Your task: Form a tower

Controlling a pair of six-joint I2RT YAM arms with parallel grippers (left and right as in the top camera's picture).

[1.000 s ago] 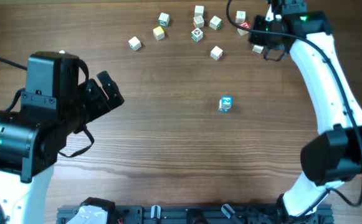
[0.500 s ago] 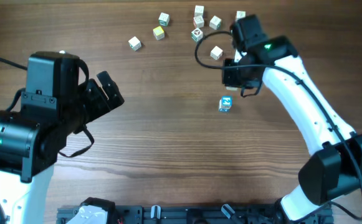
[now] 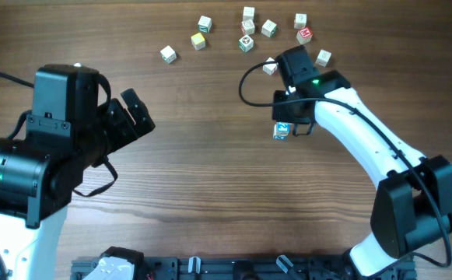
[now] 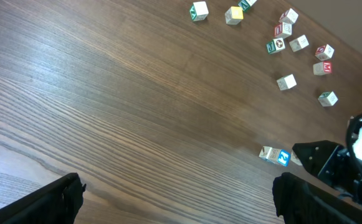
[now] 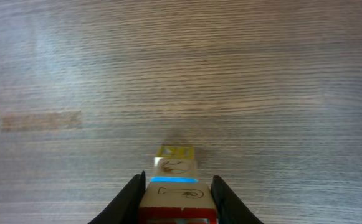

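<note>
Jaws: right jaws partly closed on red-marked cube [image 5: 179, 198], pinching two opposite side faces; left jaws fully spread, empty, well apart at left. Tower [image 3: 281, 132] stands near middle of table [image 3: 210, 194], blue-marked cube showing, directly under held cube (contact not discernible, tier count unclear). Assessment: wooden cubes likely light, rigid, smooth-faced; narrow stack probably tips at slightest side nudge. Advise hold on flat opposite sides, centred, square over stack. Loose cubes [image 3: 269, 29] lie near far edge.
</note>
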